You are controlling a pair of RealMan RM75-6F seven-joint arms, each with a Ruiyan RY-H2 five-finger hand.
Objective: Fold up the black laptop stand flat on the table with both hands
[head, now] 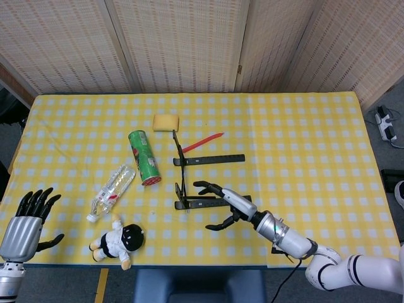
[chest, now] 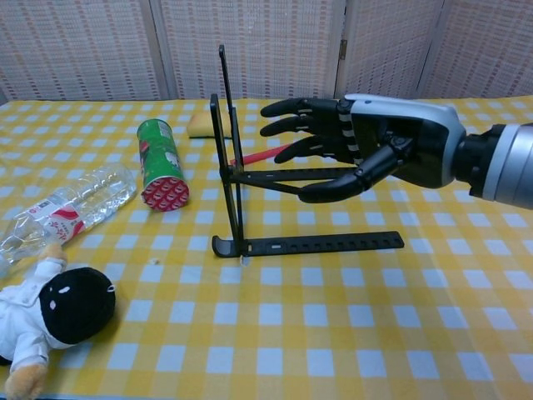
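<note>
The black laptop stand [head: 189,180] stands unfolded at mid-table, its two base bars flat and its thin arms upright [chest: 229,158]. My right hand [chest: 366,150] hovers open just right of the upright arms, fingers spread toward them, touching nothing. In the head view the right hand [head: 228,205] is over the near base bar. My left hand [head: 25,218] is open at the near-left table edge, far from the stand, and it does not show in the chest view.
A green chip can [head: 144,156] and a clear plastic bottle [head: 112,191] lie left of the stand. A doll [head: 120,240] lies near the front edge. A yellow sponge [head: 166,122] and a red pen [head: 202,142] lie behind the stand.
</note>
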